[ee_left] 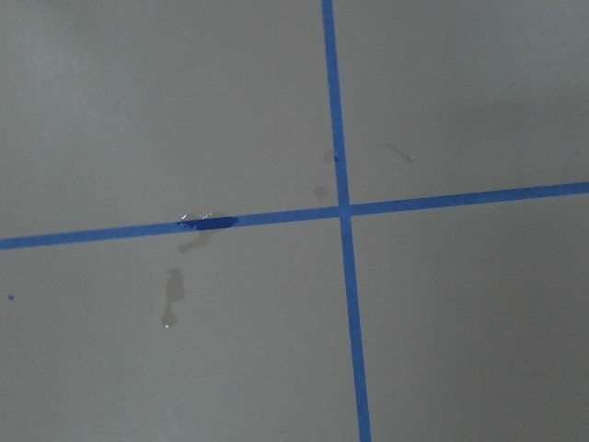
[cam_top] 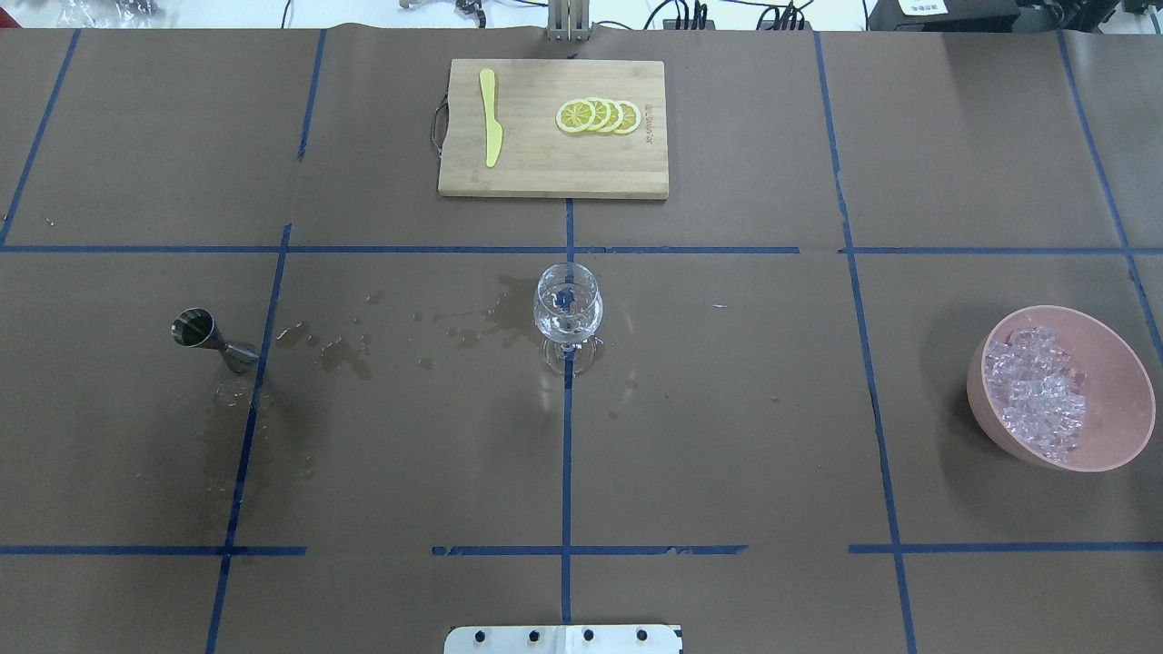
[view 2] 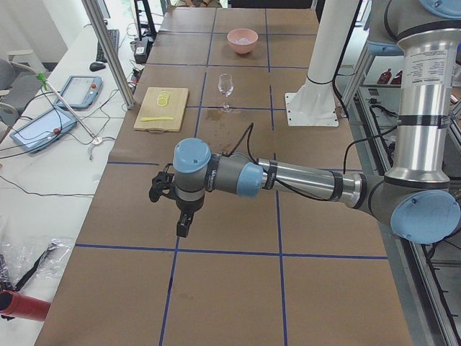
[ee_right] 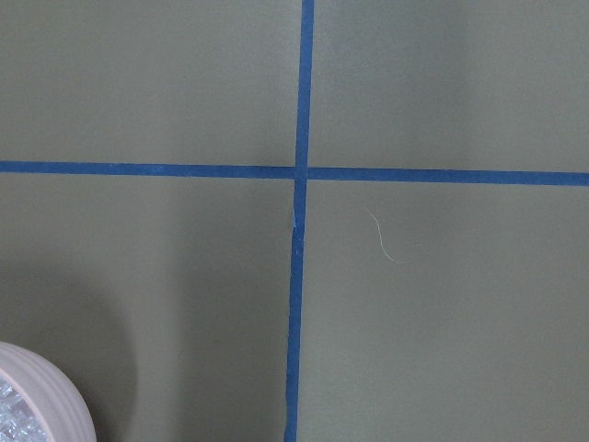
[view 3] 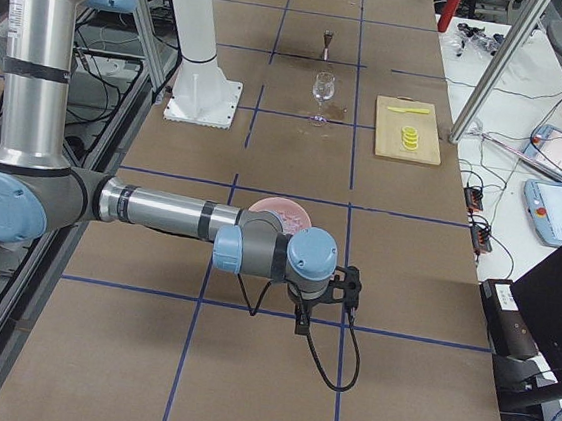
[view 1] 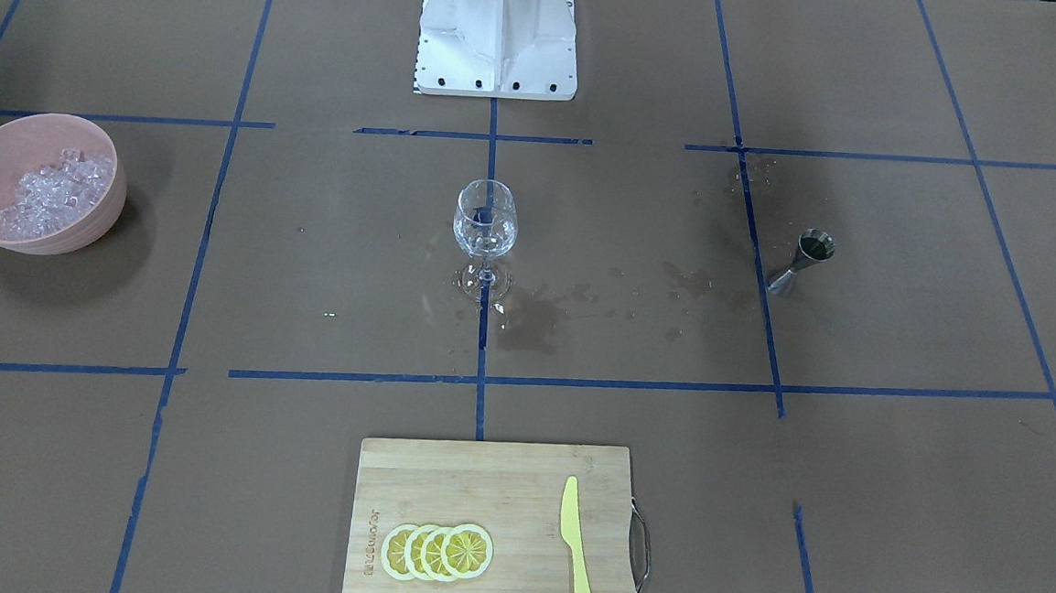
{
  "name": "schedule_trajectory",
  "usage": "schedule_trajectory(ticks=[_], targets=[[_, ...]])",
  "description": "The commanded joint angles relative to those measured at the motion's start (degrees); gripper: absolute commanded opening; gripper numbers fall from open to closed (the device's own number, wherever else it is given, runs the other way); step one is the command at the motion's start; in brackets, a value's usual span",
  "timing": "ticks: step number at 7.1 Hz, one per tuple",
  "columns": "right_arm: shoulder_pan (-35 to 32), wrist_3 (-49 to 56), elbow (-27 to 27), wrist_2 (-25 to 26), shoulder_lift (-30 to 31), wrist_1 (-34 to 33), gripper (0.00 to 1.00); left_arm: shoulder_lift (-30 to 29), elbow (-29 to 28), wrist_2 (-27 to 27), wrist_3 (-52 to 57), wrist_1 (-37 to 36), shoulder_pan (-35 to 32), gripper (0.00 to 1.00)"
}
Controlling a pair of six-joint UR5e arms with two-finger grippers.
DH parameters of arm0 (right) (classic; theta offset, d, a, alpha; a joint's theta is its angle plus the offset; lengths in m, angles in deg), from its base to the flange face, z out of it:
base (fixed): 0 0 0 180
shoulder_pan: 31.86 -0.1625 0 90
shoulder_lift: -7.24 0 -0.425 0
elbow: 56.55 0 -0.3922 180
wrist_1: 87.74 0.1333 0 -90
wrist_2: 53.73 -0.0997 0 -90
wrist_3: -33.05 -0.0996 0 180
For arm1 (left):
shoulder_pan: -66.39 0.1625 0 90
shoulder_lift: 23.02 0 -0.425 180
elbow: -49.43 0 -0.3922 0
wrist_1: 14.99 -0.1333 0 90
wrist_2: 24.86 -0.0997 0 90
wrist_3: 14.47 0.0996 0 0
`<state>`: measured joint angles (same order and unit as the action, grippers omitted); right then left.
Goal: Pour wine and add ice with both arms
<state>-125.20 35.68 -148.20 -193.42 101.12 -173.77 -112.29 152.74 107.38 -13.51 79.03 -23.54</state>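
Note:
A clear wine glass (view 1: 486, 225) stands upright at the table's centre, also in the overhead view (cam_top: 567, 304). A pink bowl (cam_top: 1127, 400) with a heap of ice (cam_top: 1036, 391) sits on the robot's right; the ice also shows in the front view (view 1: 53, 194). A steel jigger (cam_top: 204, 336) stands on the robot's left. No gripper shows in the overhead or front view. The left gripper (view 2: 184, 225) hangs over bare table far from the jigger. The right gripper (view 3: 302, 318) hangs just past the bowl (view 3: 279, 208). I cannot tell whether either is open or shut.
A wooden cutting board (cam_top: 545, 173) with lemon slices (cam_top: 600, 115) and a yellow knife (cam_top: 491, 127) lies at the far edge. Wet stains (cam_top: 345, 350) spread between jigger and glass. The white pedestal base (view 1: 497, 47) stands at the robot's side. The bowl's rim (ee_right: 46, 387) shows in the right wrist view.

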Motion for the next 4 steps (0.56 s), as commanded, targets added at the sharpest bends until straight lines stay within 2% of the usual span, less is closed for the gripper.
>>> schedule_trajectory(ticks=[1, 2, 3, 4], targets=[[0.0, 0.0, -2.5, 0.0, -0.4, -0.6, 1.0, 0.0, 10.1, -0.1, -9.0, 1.2, 4.5, 1.0], [0.0, 0.1, -2.5, 0.5, -0.5, -0.7, 1.0, 0.6, 14.4, -0.7, -21.5, 3.9, 11.5, 1.0], [0.0, 0.1, -2.5, 0.4, -0.5, -0.5, 1.0, 1.4, 16.4, -4.0, -32.8, 8.7, 18.1, 0.99], [0.0, 0.1, -2.6, 0.1, -0.5, -0.3, 1.0, 6.5, 17.1, -12.0, -45.0, 20.0, 25.9, 0.99]])
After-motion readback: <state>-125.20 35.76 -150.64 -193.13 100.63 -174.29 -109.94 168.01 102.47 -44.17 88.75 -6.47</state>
